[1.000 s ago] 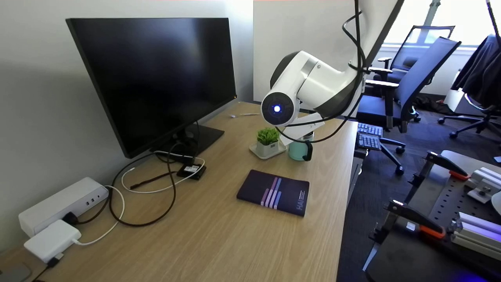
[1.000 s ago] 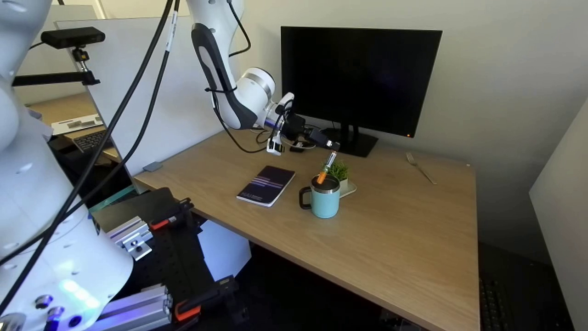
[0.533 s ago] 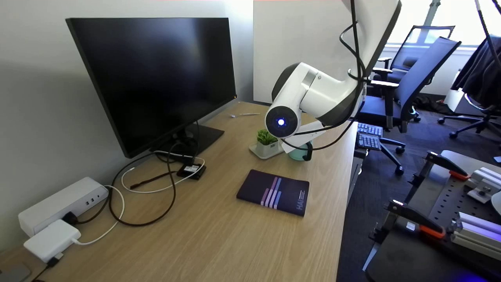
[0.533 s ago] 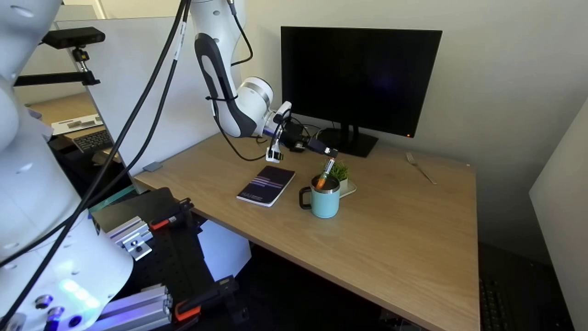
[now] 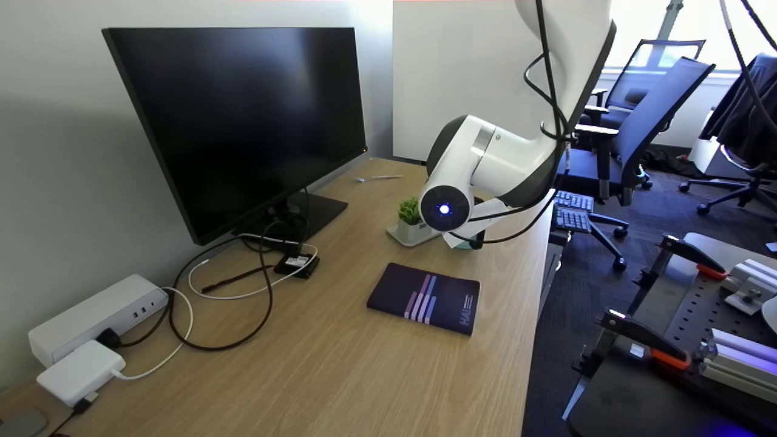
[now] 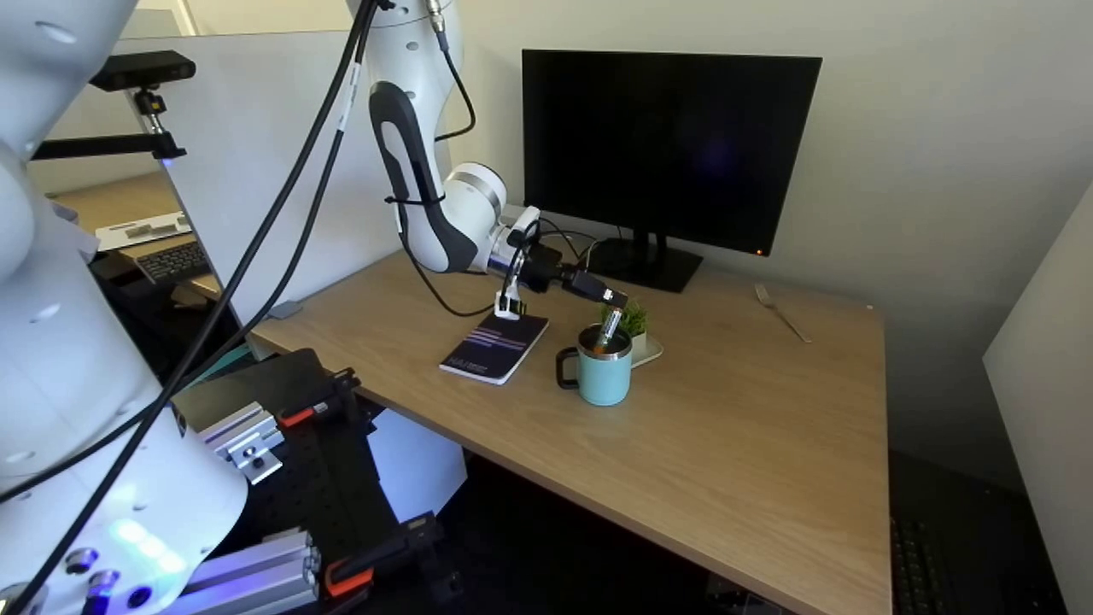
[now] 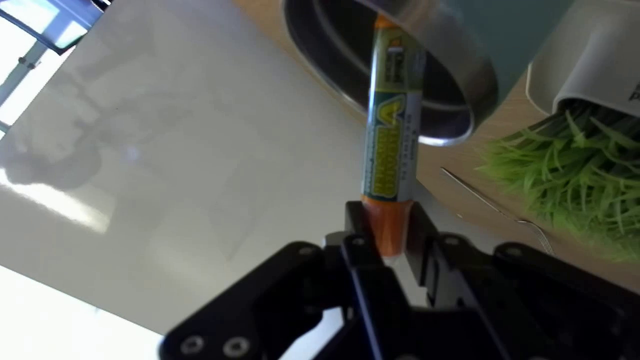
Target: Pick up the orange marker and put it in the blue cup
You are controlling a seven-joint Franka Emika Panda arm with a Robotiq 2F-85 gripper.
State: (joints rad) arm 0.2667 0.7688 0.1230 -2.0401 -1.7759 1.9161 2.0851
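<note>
My gripper (image 7: 386,227) is shut on the orange marker (image 7: 392,140), holding it by its orange end, with the printed barrel reaching away between the fingers. The blue cup (image 6: 604,381) stands upright on the desk, light teal with a steel rim and a black handle. In an exterior view the marker (image 6: 609,328) tilts slightly, its lower part inside the cup's mouth and its top in the gripper (image 6: 615,299) above the rim. The wrist view also shows the marker's far end within the opening of the cup (image 7: 520,35). Arm parts cover the gripper and most of the cup (image 5: 466,245) in an exterior view.
Close behind the cup sits a potted plant (image 6: 632,319) on a white base. A dark notebook (image 6: 495,345) lies under the wrist, a fork (image 6: 781,313) farther off on the desk. The monitor (image 6: 666,154) stands at the back, with cables (image 5: 267,291) beside its foot.
My gripper has come down steadily with the marker. The marker's orange lower end, seen above the rim a second ago, has sunk into the cup. The cup has stayed in place.
</note>
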